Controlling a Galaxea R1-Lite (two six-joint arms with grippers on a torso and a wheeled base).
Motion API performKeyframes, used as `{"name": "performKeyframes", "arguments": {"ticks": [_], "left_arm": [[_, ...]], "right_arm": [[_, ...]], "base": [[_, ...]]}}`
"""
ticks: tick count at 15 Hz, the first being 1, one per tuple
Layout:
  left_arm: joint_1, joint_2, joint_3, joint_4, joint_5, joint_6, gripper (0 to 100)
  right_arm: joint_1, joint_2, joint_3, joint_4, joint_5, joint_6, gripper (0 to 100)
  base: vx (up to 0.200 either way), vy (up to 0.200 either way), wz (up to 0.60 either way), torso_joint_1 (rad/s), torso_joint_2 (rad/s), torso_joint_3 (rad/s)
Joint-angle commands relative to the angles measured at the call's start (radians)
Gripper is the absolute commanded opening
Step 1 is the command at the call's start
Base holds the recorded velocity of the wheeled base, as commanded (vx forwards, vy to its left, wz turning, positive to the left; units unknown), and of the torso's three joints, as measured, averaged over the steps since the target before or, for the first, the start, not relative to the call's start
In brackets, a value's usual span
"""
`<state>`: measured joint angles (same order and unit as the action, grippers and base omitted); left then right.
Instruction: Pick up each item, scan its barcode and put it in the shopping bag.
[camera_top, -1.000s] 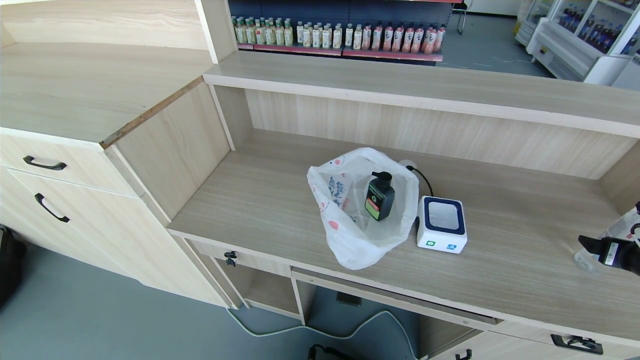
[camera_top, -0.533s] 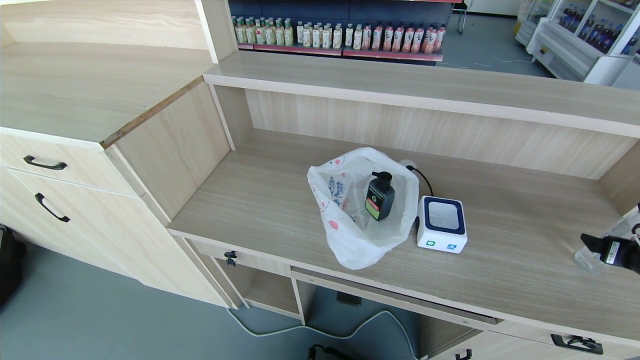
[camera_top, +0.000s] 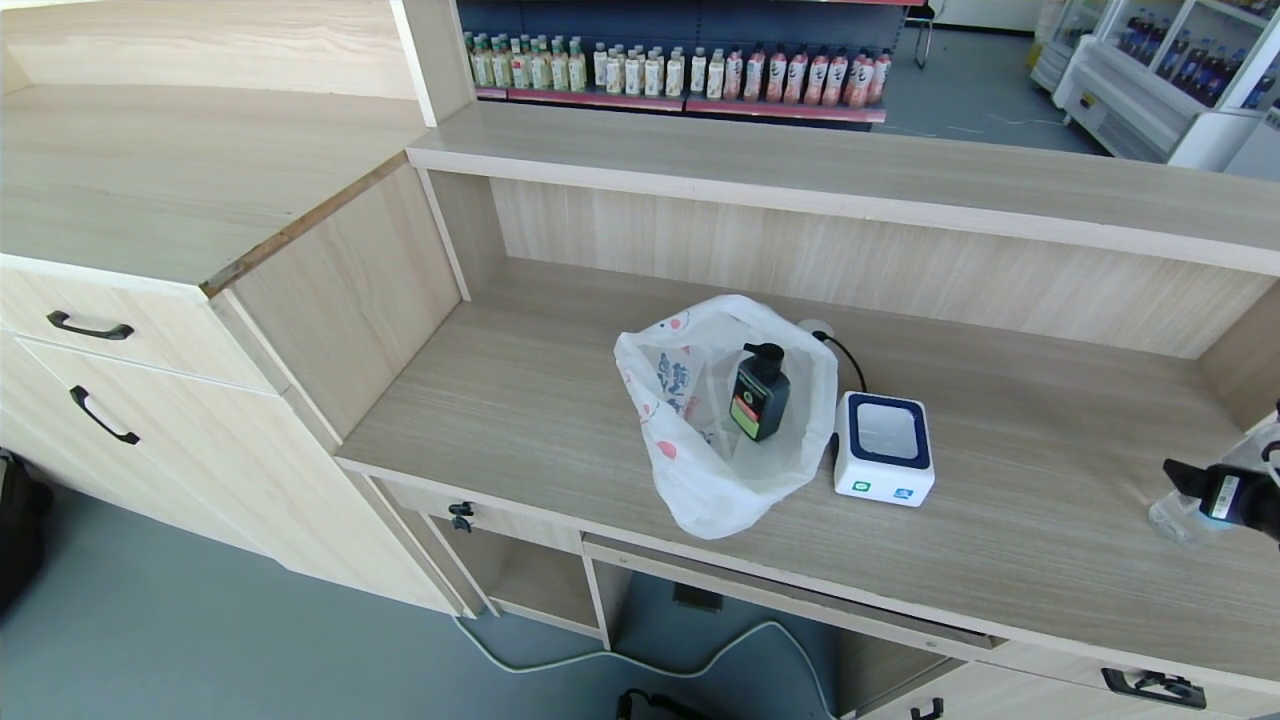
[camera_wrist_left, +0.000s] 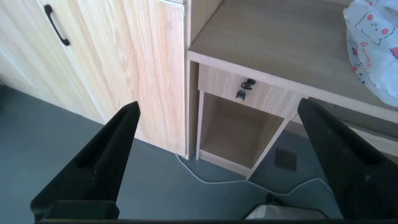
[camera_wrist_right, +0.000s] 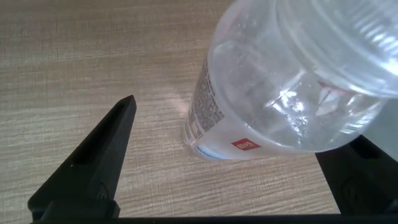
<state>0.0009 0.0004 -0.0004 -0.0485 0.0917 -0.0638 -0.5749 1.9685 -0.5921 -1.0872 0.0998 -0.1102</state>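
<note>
Right gripper (camera_wrist_right: 236, 130) astride bottle (camera_wrist_right: 280, 81) (jaws wide)

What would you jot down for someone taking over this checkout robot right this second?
Left gripper: open and empty, out in front of the counter, over the floor.
Right gripper: open, one finger either side of the clear bottle at the counter's right end; not clamped.
The shopping bag stands open mid-counter, with the scanner just to its right.
Done: the dark pump bottle is in the bag.
Left: grip the clear bottle, show its barcode to the scanner, put it in the bag.
</note>
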Motion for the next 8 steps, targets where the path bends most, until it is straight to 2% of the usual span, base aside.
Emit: {"name": "performKeyframes", "arguments": {"ticks": [1,8], "left_arm": [[0.001,0.000,0.000,-0.001,0.000,-0.001,100],[0.001,0.000,0.000,-0.001,0.000,-0.001,100]], "right_arm": [[0.001,0.018,-0.006,0.000,0.001,-0.002,100],[0.000,0.047,-0.037,-0.014,0.034,0.001,100]], "base": [[0.000,0.000,0.00,0.000,0.00,0.000],[0.000,0.000,0.00,0.000,0.00,0.000]]}}
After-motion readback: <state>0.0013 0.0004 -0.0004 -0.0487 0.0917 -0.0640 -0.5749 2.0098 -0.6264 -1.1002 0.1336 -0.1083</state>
